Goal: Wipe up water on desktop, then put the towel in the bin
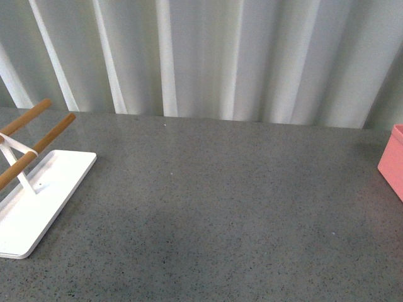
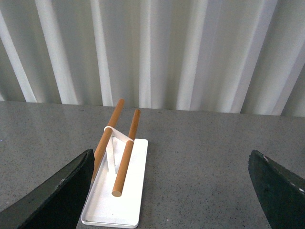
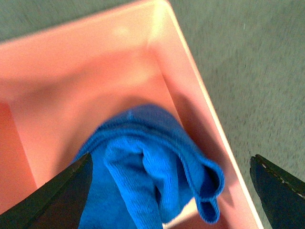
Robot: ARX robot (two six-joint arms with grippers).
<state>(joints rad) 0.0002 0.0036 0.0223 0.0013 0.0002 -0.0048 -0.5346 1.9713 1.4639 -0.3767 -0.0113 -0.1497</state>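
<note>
The bright blue towel [image 3: 147,171] lies crumpled inside the salmon-pink bin [image 3: 86,62] in the right wrist view. My right gripper [image 3: 169,200] hovers over the bin, open, its dark fingers [image 3: 57,198] wide apart on either side of the towel and not touching it. In the front view only a corner of the bin [image 1: 391,160] shows at the right edge of the speckled grey desktop [image 1: 214,207]. My left gripper [image 2: 171,195] is open above the desktop [image 2: 200,167], holding nothing. No water is visible on the desktop.
A white flat-based rack with wooden rods [image 1: 34,182] stands at the desktop's left; the left wrist view has the rack [image 2: 116,186] a little left of centre, seen between the open fingers. White pleated curtains [image 1: 201,56] close off the back.
</note>
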